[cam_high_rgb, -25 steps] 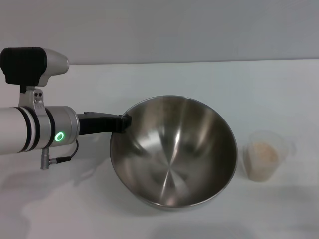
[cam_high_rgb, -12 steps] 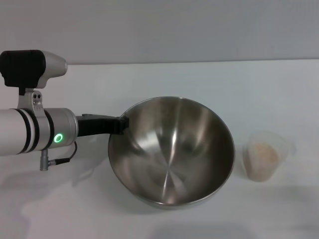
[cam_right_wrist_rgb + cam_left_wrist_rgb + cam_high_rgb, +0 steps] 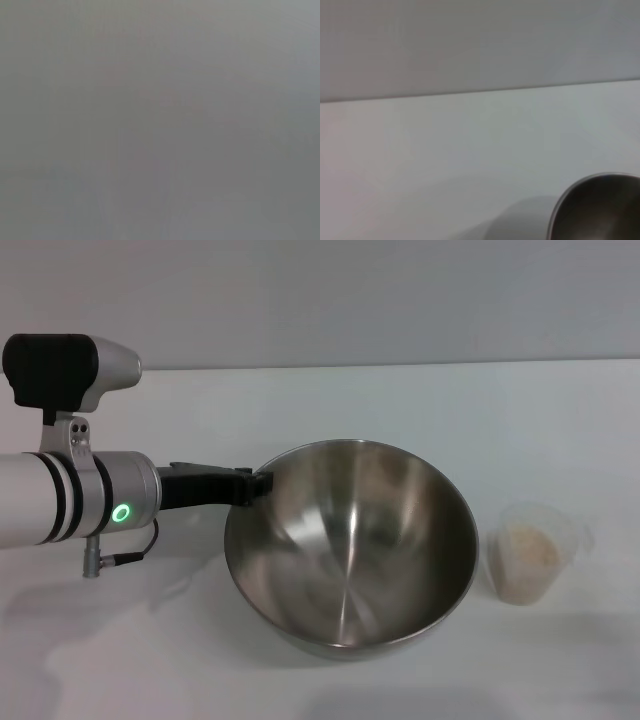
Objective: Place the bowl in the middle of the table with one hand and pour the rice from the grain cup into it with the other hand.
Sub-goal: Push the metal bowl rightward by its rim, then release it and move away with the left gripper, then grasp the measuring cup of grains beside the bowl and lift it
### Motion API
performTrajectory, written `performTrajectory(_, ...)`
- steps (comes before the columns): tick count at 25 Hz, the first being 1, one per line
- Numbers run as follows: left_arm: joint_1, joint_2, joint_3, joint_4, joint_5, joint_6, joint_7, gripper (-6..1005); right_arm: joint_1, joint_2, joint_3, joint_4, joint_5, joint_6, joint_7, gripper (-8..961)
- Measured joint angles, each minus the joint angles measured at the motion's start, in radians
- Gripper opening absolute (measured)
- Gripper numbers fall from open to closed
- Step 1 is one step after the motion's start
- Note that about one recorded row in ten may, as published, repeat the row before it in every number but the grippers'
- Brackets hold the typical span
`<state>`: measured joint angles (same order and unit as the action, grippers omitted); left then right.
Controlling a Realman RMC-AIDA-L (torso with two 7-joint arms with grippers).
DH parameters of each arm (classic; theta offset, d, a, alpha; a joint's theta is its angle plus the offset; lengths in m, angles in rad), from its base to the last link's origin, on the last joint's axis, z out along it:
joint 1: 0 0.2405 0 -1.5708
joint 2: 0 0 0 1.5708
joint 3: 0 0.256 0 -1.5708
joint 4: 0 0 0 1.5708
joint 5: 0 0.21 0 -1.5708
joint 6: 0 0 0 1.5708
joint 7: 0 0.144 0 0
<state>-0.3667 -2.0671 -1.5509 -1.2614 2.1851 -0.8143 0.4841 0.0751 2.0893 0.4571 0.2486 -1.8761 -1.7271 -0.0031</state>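
Observation:
A large stainless-steel bowl point(image 3: 350, 545) sits near the middle of the white table point(image 3: 400, 410) in the head view. My left gripper point(image 3: 256, 486) reaches in from the left and is opening at the bowl's left rim. To the bowl's right stands the small translucent grain cup point(image 3: 528, 555), upright, with a pale heap of rice point(image 3: 526, 548) inside. The left wrist view catches only a piece of the bowl's rim point(image 3: 600, 205) above the table. My right gripper is out of view; its wrist view is plain grey.
The table's far edge point(image 3: 400, 364) meets a grey wall. A thin cable point(image 3: 120, 558) hangs under the left wrist. Bare tabletop lies behind the bowl and between bowl and cup.
The bowl has levelled out from a tilt and shifted slightly right with my left gripper. The cup has not moved.

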Motion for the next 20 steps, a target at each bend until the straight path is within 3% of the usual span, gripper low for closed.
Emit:
performTrajectory(6,0.009,-0.001,0.0,-0.034,0.0,0.009,0.036,322,0.0,0.0,0.0,0.0,0.001,0.0,0.0,822)
performTrajectory(9,0.033,-0.001,-0.001,-0.11,0.006,0.021,0.077,440,0.0,0.0,0.0,-0.001,0.002,0.0,0.0,822)
performTrajectory(11,0.067,0.0,-0.001,-0.189,0.009,0.056,0.113,519,0.001,0.0,0.0,0.0,0.002,-0.001,0.0,822)
performTrajectory(12,0.126,0.0,0.004,-0.294,0.011,0.143,0.175,550,0.001,-0.001,0.0,-0.001,0.003,-0.004,0.0,822)
performTrajectory(14,0.151,0.0,0.011,-0.329,0.011,0.185,0.2,611,0.001,-0.001,0.0,-0.002,0.003,-0.006,0.0,822)
performTrajectory(16,0.247,0.0,0.088,-0.414,0.012,0.384,0.332,673,-0.001,-0.001,0.0,-0.004,0.003,-0.006,0.0,822)
performTrajectory(17,0.332,0.001,0.207,-0.443,0.024,0.627,0.465,704,-0.003,-0.001,-0.003,-0.007,0.001,-0.006,0.0,822)
performTrajectory(19,0.332,0.001,0.207,-0.443,0.024,0.627,0.465,720,-0.004,-0.001,-0.01,-0.01,-0.001,-0.006,-0.003,822)
performTrajectory(20,0.398,0.002,0.338,-0.427,0.056,0.936,0.594,727,-0.005,-0.001,-0.024,-0.015,-0.002,-0.006,-0.007,822)
